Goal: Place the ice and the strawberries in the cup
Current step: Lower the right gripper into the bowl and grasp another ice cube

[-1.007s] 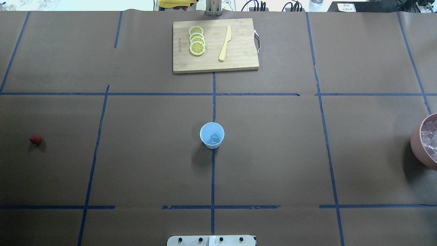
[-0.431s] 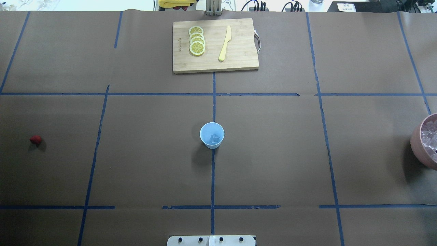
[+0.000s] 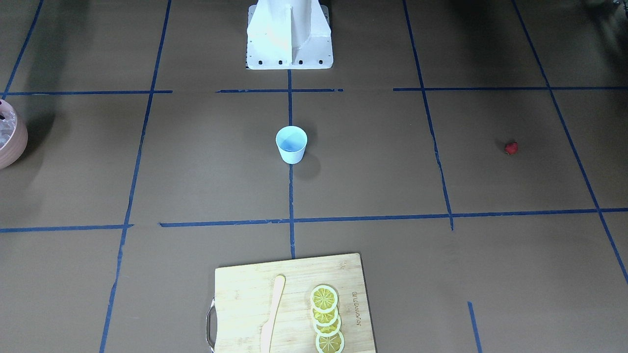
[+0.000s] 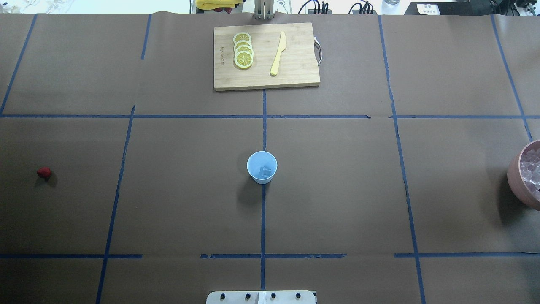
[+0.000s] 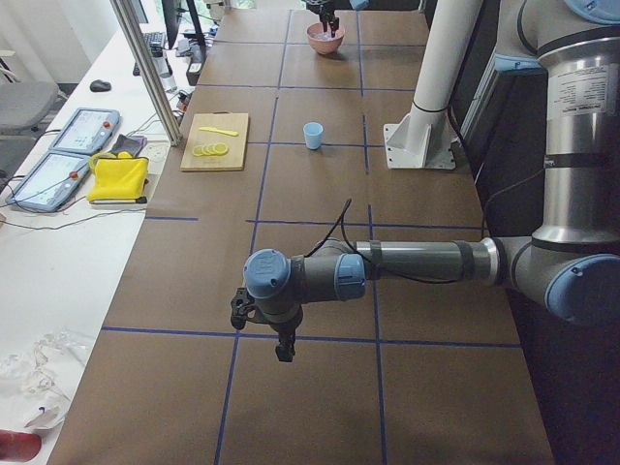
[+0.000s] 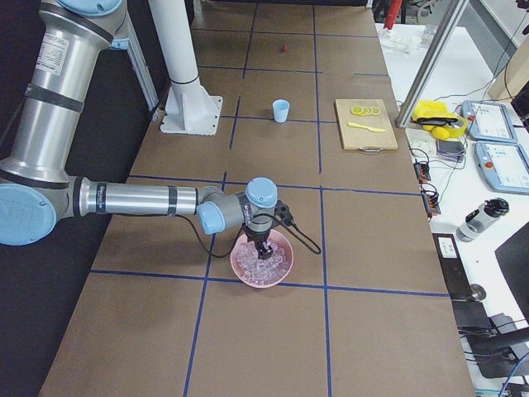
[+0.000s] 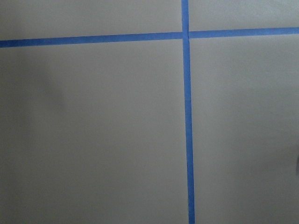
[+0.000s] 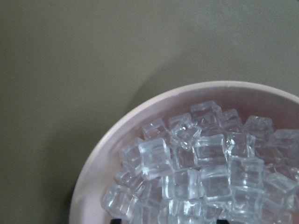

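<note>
The light blue cup [image 4: 262, 166] stands upright at the table's middle, also in the front view [image 3: 291, 144]. One clear ice cube [image 4: 265, 171] lies in it. The red strawberry [image 4: 44, 172] lies alone far to the left, but to the right in the front view [image 3: 511, 148]. Many ice cubes [image 8: 201, 172] fill the pink bowl [image 4: 525, 177] at the right edge. My right gripper [image 6: 263, 248] reaches down into that bowl; I cannot tell if it is open or shut. My left gripper [image 5: 281, 344] hangs over bare paper at the table's left end; I cannot tell its state.
A wooden cutting board [image 4: 265, 57] at the far middle holds lemon slices [image 4: 243, 50] and a yellow knife [image 4: 278, 54]. Blue tape lines [image 7: 188, 121] cross the brown paper. The robot's white base [image 3: 289, 34] stands at the near middle edge.
</note>
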Action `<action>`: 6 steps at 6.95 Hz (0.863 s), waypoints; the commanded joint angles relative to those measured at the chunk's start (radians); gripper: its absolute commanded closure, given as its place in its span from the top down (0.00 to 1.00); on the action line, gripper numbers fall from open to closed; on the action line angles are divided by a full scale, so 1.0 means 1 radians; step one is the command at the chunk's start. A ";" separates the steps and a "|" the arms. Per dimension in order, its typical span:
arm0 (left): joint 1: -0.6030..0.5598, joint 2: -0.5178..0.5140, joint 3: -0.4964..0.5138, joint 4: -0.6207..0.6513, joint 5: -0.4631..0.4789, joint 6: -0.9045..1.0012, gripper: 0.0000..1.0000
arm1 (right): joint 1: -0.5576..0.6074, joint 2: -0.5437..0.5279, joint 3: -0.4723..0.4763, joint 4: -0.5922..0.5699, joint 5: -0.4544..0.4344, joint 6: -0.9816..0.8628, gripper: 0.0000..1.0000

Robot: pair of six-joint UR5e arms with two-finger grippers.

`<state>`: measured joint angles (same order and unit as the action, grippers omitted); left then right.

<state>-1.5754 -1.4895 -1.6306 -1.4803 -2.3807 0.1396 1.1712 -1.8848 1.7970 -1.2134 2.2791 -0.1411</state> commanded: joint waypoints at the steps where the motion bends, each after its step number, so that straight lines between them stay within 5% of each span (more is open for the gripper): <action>1: 0.000 0.000 0.000 0.000 0.000 0.000 1.00 | -0.005 0.003 -0.005 -0.003 -0.028 0.002 0.69; 6: 0.000 0.000 -0.002 -0.002 0.000 0.000 1.00 | -0.014 0.003 -0.021 -0.011 -0.029 0.005 0.63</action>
<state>-1.5754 -1.4895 -1.6319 -1.4817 -2.3807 0.1396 1.1601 -1.8822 1.7829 -1.2245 2.2479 -0.1365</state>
